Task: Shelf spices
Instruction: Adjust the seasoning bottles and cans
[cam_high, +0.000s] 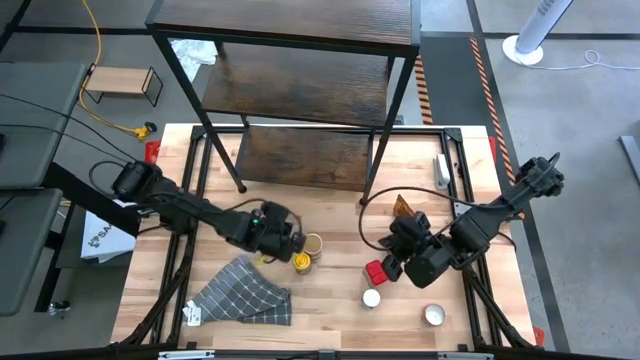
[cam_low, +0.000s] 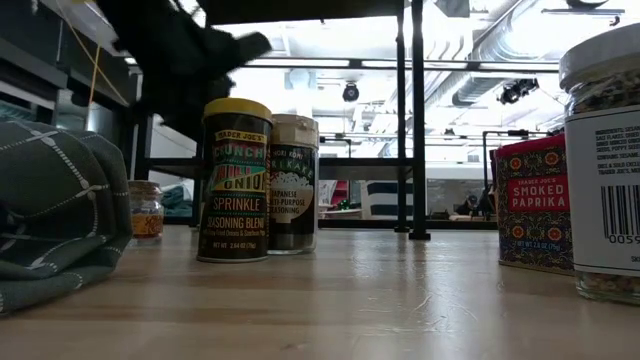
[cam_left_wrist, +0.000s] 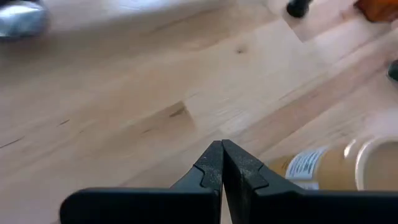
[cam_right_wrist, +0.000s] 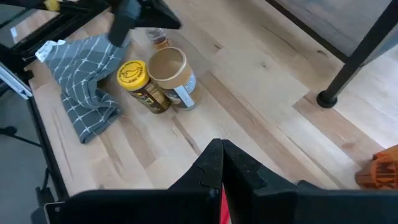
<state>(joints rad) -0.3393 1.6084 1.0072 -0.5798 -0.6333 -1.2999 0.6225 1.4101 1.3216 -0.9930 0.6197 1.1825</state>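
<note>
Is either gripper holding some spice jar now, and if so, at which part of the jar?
Nothing is held. The left gripper and the right gripper both have their fingers shut together on nothing, above the table.

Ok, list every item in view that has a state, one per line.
Left gripper: shut, empty, over the yellow-lid jar.
Right gripper: shut, empty, above the red tin.
Yellow-lid jar: upright, lid on.
Tan-lid jar: upright, lid on, beside the yellow-lid jar.
Red tin: upright on the table.
White-lid jar: upright, capped.
Shelf: boards bare.
Cloth: crumpled.
</note>
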